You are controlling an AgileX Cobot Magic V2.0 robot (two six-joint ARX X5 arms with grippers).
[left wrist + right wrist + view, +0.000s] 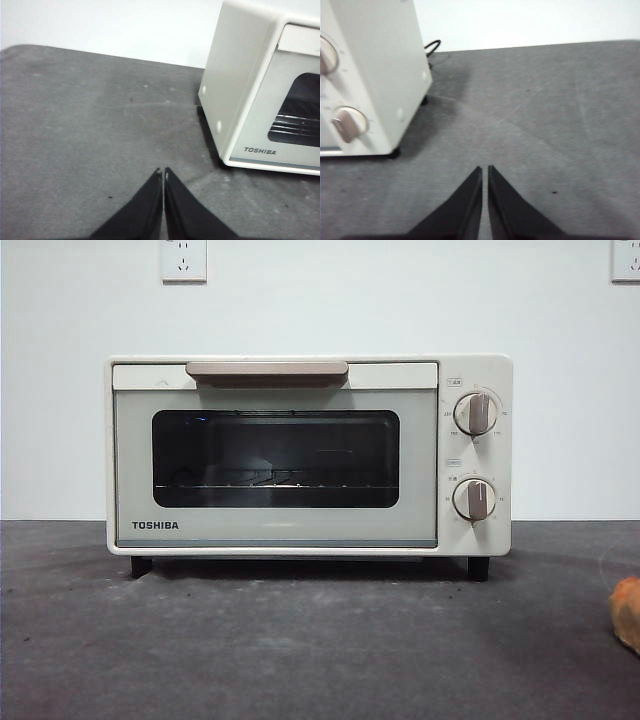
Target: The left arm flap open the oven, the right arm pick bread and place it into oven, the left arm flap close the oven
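Note:
The cream-white TOSHIBA oven (300, 455) stands at the middle of the table with its door shut, the beige handle (267, 370) at the top. It also shows in the left wrist view (260, 95) and the right wrist view (370, 70). The bread (627, 612) peeks in at the right edge of the front view, on the table. My left gripper (163, 172) is shut and empty above the table, off the oven's left side. My right gripper (485, 170) is shut and empty above the table, off the oven's right side. Neither arm shows in the front view.
The dark grey table mat (300, 640) runs in front of the oven. A white wall with power sockets (184, 260) stands behind. A black cable (432, 47) lies behind the oven.

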